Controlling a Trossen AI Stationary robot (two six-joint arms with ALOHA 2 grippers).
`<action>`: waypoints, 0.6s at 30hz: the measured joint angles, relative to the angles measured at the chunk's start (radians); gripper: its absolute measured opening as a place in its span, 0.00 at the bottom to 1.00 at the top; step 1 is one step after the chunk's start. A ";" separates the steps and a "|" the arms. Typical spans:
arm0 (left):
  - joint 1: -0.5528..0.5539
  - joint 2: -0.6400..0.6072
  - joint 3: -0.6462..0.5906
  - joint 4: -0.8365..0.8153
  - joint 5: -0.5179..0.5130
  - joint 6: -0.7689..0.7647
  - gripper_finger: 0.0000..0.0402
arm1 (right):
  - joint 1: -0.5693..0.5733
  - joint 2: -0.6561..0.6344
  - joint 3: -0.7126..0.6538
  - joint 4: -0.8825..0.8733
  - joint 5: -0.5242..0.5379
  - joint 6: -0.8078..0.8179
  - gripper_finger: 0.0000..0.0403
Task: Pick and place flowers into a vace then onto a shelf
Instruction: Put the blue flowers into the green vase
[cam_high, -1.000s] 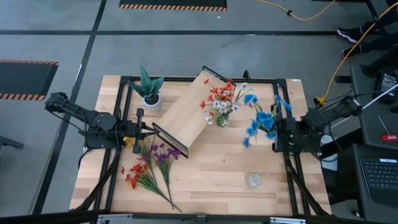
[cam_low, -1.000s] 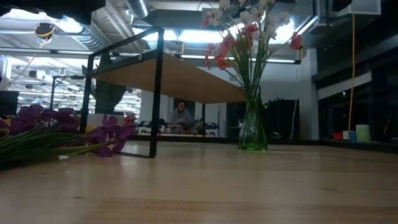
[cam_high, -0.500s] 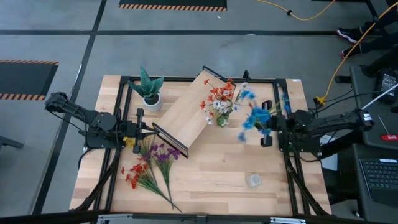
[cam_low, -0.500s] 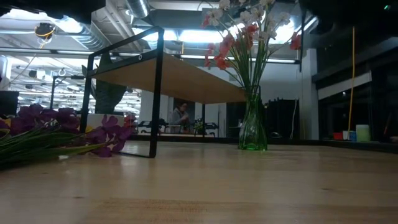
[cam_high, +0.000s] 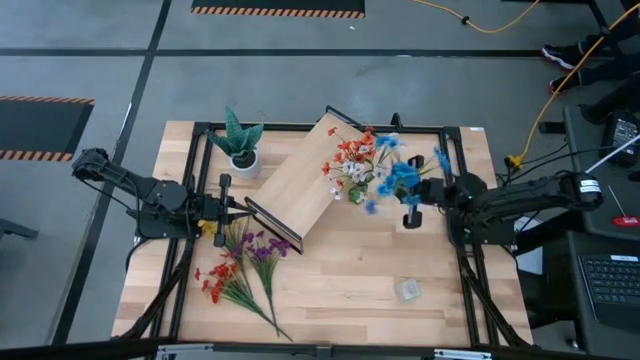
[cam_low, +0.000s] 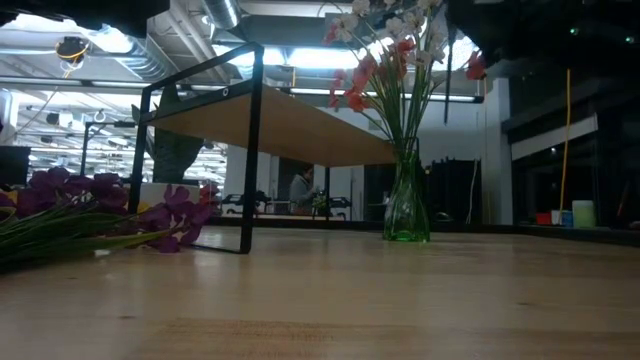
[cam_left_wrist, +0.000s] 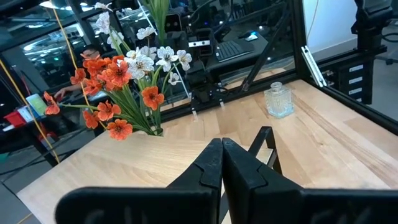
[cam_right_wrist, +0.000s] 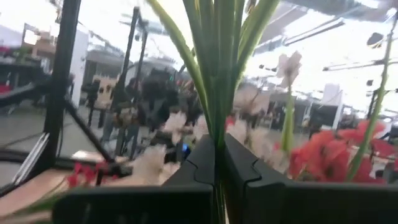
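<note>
Purple and red flowers (cam_high: 240, 268) are lying loose on the desk (cam_high: 340, 290) down at about 8 o'clock, stems pointing toward the near edge. A little clear glass bottle (cam_high: 407, 290) is sitting at about 5 o'clock. The left gripper (cam_high: 232, 206) is waiting over at 9 o'clock, just above that loose bunch, jaws clenched tight on nothing. The right gripper (cam_high: 412, 208) is reaching in from 3 o'clock, jaws grasping the green stems of a blue sprig (cam_high: 398, 178), whose blossoms are hanging right beside the vace (cam_high: 357, 194). The vace is standing upright near the middle of the desk, already holding red and white flowers (cam_high: 352, 158). The shelf (cam_high: 300, 180) is sitting at an angle just to the 10 o'clock side of it, and a spiky green plant in a white pot (cam_high: 241, 143) is at about 11 o'clock.
</note>
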 joint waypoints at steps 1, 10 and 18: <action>0.000 0.000 0.000 0.000 0.000 0.000 0.01 | -0.002 0.017 0.001 0.022 0.000 -0.001 0.01; 0.000 0.000 0.000 0.000 0.001 0.015 0.01 | -0.002 0.097 0.000 0.063 0.004 -0.032 0.01; 0.000 0.000 0.000 0.000 0.001 0.027 0.01 | -0.022 0.166 0.001 0.171 0.007 -0.058 0.01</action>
